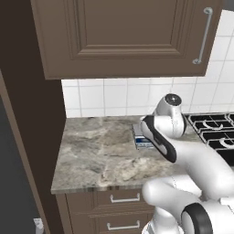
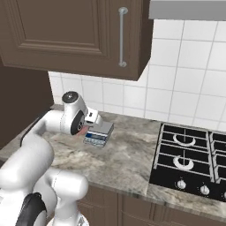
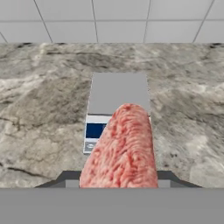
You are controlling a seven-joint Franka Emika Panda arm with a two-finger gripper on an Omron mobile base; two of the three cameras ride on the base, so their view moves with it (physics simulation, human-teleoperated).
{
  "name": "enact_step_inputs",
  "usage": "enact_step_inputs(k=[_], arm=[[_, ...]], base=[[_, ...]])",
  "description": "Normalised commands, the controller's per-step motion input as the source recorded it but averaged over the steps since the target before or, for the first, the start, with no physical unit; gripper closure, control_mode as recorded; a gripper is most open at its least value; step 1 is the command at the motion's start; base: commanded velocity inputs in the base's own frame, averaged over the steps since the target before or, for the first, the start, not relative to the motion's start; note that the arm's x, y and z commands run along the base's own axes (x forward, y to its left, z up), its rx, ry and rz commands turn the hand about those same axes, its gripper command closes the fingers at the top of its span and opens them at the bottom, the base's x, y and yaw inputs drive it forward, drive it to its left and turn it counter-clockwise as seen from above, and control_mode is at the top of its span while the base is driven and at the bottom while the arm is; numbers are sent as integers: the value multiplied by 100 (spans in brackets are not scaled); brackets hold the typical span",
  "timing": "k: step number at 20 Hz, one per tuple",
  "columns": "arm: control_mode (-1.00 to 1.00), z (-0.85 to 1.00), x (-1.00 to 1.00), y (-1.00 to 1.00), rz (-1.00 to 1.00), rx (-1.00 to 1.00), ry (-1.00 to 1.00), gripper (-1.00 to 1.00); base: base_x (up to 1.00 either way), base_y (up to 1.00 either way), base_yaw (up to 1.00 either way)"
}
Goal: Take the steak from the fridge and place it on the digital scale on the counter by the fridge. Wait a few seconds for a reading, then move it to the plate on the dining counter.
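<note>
My tool (image 3: 118, 181) is closed on the steak (image 3: 121, 151), which sticks out from between its two dark tips (image 3: 68, 178) and hangs over the near end of the scale (image 3: 118, 98), covering part of the blue-and-white front panel; whether the meat touches the scale or hovers above it I cannot tell. Going left to right from the scale as my landmark: well to its left stands a tall dark brown panel (image 1: 27, 114) at the end of the tabletop (image 1: 96, 151), and between that panel and the scale lies a bare stretch of grey-brown marbled stone. The scale (image 2: 99, 132) itself sits on the tabletop near the white tiled wall (image 2: 176, 92), with its flat grey top toward the tiles and its panel toward me. In the right base view a bit of pinkish-red steak (image 2: 83, 130) shows just left of the scale, at my wrist. In the left base view my arm hides part of the scale (image 1: 139, 137). Above the scale hangs a brown wall cupboard (image 2: 66, 35) with a metal handle (image 2: 122, 37). Well to the right of the scale, set into the same tabletop, is a black gas hob (image 2: 190, 161).
</note>
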Motion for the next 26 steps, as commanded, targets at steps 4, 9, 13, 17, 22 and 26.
enact_step_inputs(k=[4,9,13,17,22,26], arm=[[-100,-11,35,-2,0,0,0,100],[-100,-17,33,0,0,0,0,100],[-100,-17,38,-4,0,0,0,100],[-100,-26,32,-4,0,0,0,100],[-100,-30,25,-3,0,0,0,100],[-100,-24,28,-1,0,0,0,100]], base=[[0,0,0],[0,0,0],[0,0,0],[0,0,0],[0,0,0],[0,0,0]])
